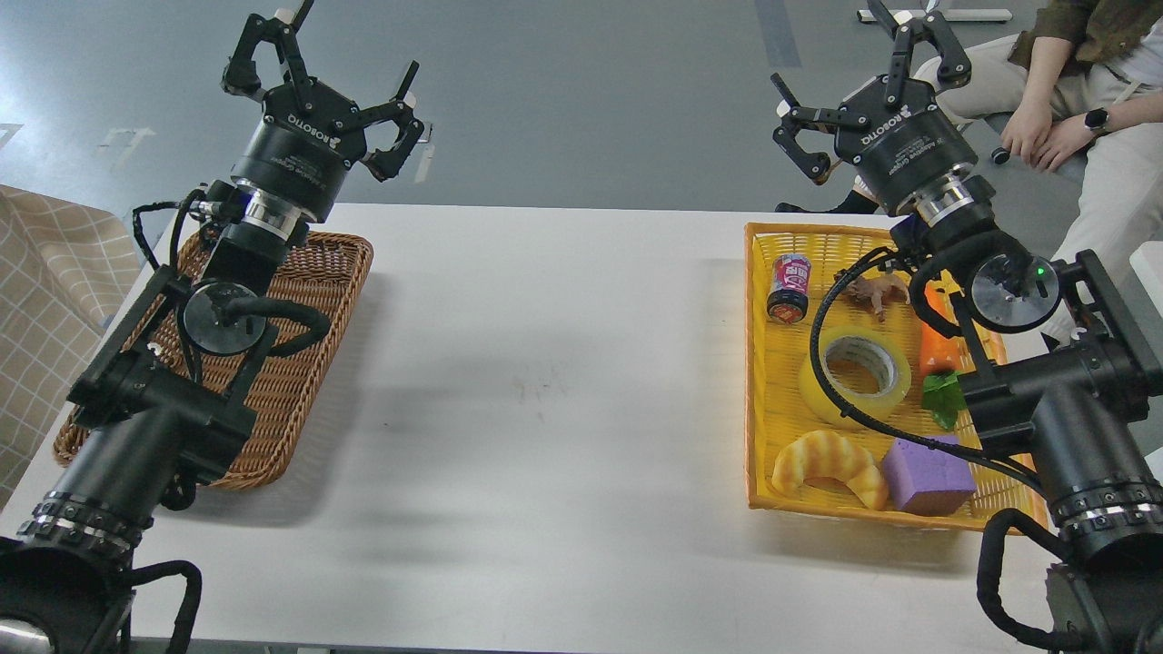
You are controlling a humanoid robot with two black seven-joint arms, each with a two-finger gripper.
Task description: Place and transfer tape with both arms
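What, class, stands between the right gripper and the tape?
No object does. The right gripper is raised beyond the yellow basket, open. The tape lies flat among a can and carrot; only the arm's own cable crosses it.

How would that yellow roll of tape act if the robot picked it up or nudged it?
The tape lies flat in the yellow basket, so a nudge would probably slide it, not roll it. On edge, its round shape would likely roll. It looks thick and stiff, so it should keep its shape when gripped, though its glossy sides may be slippery.
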